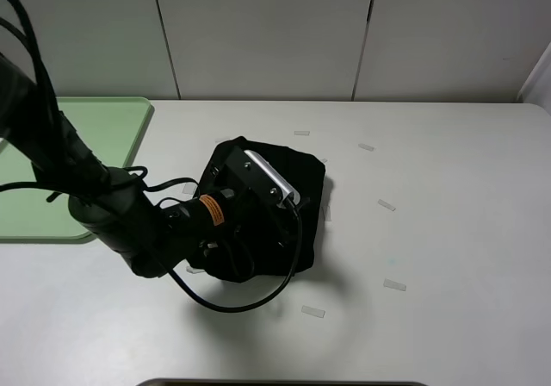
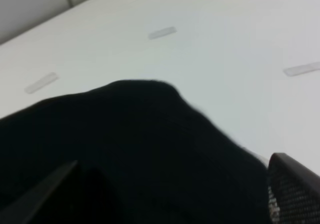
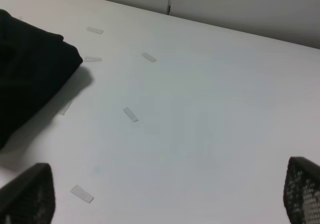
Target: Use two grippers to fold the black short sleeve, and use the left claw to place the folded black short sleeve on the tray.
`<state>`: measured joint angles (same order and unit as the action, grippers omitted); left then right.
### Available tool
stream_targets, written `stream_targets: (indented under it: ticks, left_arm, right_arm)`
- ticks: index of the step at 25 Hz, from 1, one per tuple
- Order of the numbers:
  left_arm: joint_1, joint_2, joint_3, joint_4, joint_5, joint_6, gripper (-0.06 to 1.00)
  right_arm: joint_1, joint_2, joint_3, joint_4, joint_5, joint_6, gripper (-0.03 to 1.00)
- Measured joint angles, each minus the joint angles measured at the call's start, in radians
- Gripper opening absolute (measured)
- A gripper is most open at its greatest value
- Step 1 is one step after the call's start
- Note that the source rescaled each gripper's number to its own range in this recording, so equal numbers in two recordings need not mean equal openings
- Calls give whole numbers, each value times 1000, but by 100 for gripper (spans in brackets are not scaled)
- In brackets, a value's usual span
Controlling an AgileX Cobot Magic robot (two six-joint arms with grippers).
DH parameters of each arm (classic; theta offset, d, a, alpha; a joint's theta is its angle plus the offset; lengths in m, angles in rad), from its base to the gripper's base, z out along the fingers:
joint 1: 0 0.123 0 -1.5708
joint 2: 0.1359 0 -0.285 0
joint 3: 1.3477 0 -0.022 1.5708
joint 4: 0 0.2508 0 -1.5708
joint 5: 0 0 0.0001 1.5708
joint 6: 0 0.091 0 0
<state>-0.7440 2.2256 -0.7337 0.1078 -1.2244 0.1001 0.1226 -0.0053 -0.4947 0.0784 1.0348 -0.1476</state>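
White table (image 1: 448, 257), one folded black short sleeve (image 1: 301, 183), one tray (image 1: 103, 127)

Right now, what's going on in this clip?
The left arm is bent over the black short sleeve, which lies bunched into a folded bundle on the white table. Its gripper is down at the cloth, but the jaws have not closed on it. The pale-green tray sits off to the left, with no shirt on it. The right gripper is open over bare table, holding nothing.
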Motion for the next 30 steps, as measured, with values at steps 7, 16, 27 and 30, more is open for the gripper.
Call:
stream_targets:
  ticks: [7, 16, 27, 30]
  left_arm:
    - [-6, 10, -13, 1, -1, -5, 72]
    - [-7, -276, 57, -51, 8, -233, 72]
    - [65, -688, 108, -307, 695, -371, 72]
    - [126, -790, 108, -371, 895, -375, 72]
  right_arm:
    - [0, 0, 0, 0, 0, 0, 100]
    - [0, 0, 0, 0, 0, 0, 100]
    - [0, 0, 0, 0, 0, 0, 100]
    - [0, 0, 0, 0, 0, 0, 100]
